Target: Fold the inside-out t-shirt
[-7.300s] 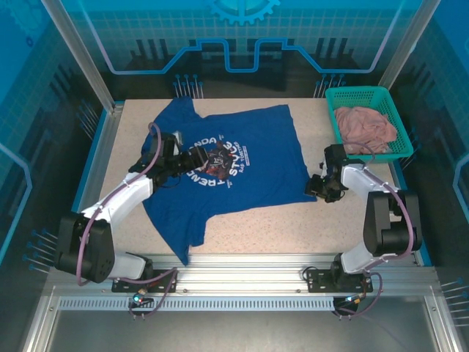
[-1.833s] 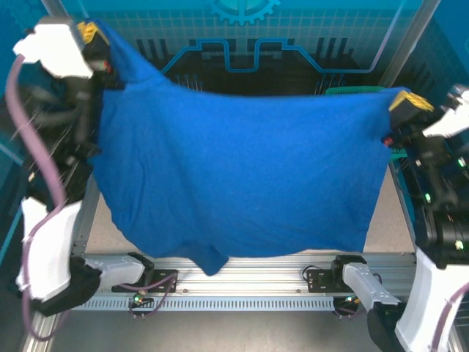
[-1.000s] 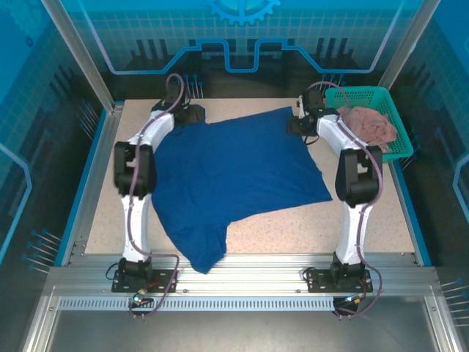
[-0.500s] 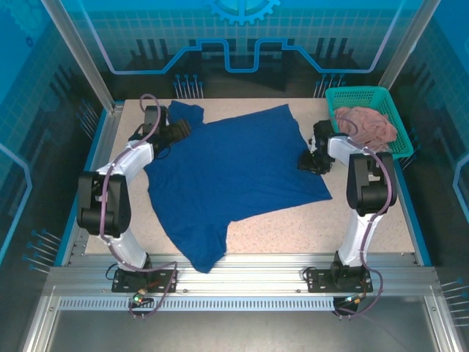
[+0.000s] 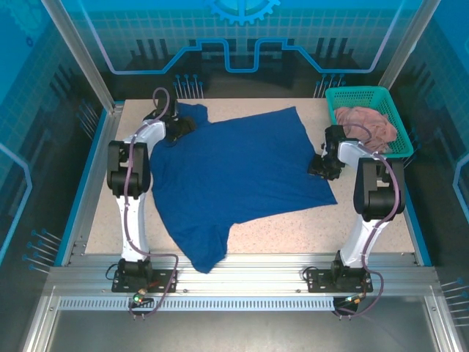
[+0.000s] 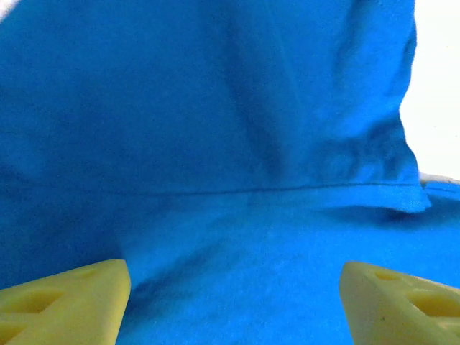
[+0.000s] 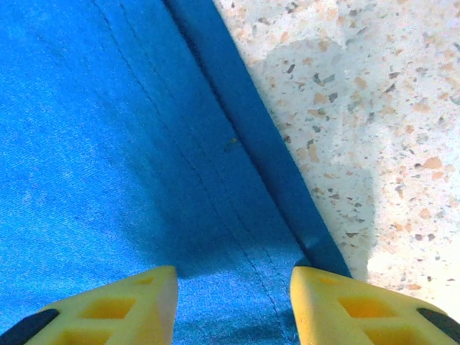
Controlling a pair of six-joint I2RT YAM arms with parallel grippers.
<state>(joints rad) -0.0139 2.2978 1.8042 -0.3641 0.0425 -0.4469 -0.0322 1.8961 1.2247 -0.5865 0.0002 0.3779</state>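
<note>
The royal-blue t-shirt (image 5: 234, 176) lies spread flat on the table, plain side up with no lettering showing, one sleeve reaching toward the front edge. My left gripper (image 5: 178, 126) rests at the shirt's far left corner; in the left wrist view its yellow fingers (image 6: 65, 302) stand wide apart over blue cloth (image 6: 230, 144) with a seam across it. My right gripper (image 5: 320, 166) sits at the shirt's right edge. Its yellow fingers (image 7: 100, 305) are apart over the hemmed edge (image 7: 244, 136), beside bare speckled table (image 7: 359, 108).
A teal basket (image 5: 366, 99) holding a dusty-pink garment (image 5: 365, 126) stands at the back right corner, close behind the right arm. Speckled table (image 5: 293, 227) is bare along the front right. Raised metal rails border the table.
The shirt, first lying print side up, was lifted high between both arms and laid down plain side up. Since half a second ago both grippers moved along the shirt's edges.
</note>
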